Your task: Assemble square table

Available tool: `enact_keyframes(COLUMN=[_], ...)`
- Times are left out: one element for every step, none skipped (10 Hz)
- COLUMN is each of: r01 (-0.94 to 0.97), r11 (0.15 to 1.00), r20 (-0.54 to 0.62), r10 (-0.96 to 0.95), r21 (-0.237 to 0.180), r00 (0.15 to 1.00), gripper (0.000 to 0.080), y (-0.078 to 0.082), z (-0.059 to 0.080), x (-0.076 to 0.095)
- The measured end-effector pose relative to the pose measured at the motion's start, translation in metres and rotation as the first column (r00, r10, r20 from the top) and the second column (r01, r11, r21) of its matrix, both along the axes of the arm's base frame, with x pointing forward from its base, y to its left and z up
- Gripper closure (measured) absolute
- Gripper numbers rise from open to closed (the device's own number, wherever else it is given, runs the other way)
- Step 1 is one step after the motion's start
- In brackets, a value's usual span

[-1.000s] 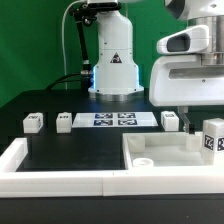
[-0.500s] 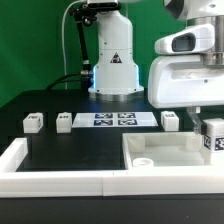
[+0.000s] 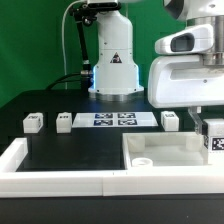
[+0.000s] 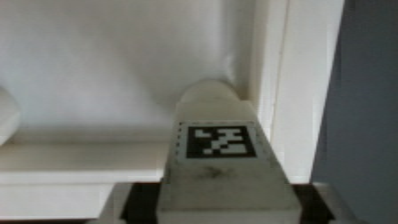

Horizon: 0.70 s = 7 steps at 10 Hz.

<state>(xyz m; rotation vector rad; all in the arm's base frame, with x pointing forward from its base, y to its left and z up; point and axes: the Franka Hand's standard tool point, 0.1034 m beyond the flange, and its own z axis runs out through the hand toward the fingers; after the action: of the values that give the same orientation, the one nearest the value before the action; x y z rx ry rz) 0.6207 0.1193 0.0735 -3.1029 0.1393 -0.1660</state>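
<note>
The white square tabletop (image 3: pixel 165 152) lies with its raised rim up at the exterior view's right, a corner hole (image 3: pixel 143 160) showing. My gripper (image 3: pixel 210 128) is shut on a white tagged leg (image 3: pixel 213 140), held upright over the tabletop's near right corner. In the wrist view the leg (image 4: pixel 217 140) fills the space between my dark fingers (image 4: pixel 139 205), its tip close to the tabletop's rim (image 4: pixel 276 60). Three more legs lie on the black table: two at the left (image 3: pixel 33 122) (image 3: pixel 64 121), one behind the tabletop (image 3: pixel 170 120).
The marker board (image 3: pixel 112 119) lies flat at mid table. A long white border wall (image 3: pixel 60 180) runs along the front and up the left side. The robot base (image 3: pixel 115 65) stands behind.
My gripper has closed on the leg.
</note>
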Motion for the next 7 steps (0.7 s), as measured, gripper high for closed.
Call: enact_keyframes(r01=[0.075,0.152,0.227,0.315,0.381,0.440,0.475], r11=[0.997,0.988,0.974,0.949,0.924,0.897,0.879], r20=[-0.002,0.000,0.006,0.006,0.005,0.004,0.006], r10=[-0.075,-0.152,-0.227,-0.315,-0.382,-0.440,-0.476], r21=[0.008,0.016,0.025,0.032,0.034,0.034,0.031], r00=[0.997,0.988,0.974,0.949,0.924,0.898,0.880], gripper=[0.0510,0.0510,0.0509,0.0508,0.0508,0.0504,0.0501], y=[0.000,0.000,0.000,-0.003,-0.005,-0.008,-0.012], z=[0.000,0.000,0.000,-0.001,-0.001,-0.001,-0.001], x=[0.000,0.001,0.001,0.000,0.000,0.000,-0.001])
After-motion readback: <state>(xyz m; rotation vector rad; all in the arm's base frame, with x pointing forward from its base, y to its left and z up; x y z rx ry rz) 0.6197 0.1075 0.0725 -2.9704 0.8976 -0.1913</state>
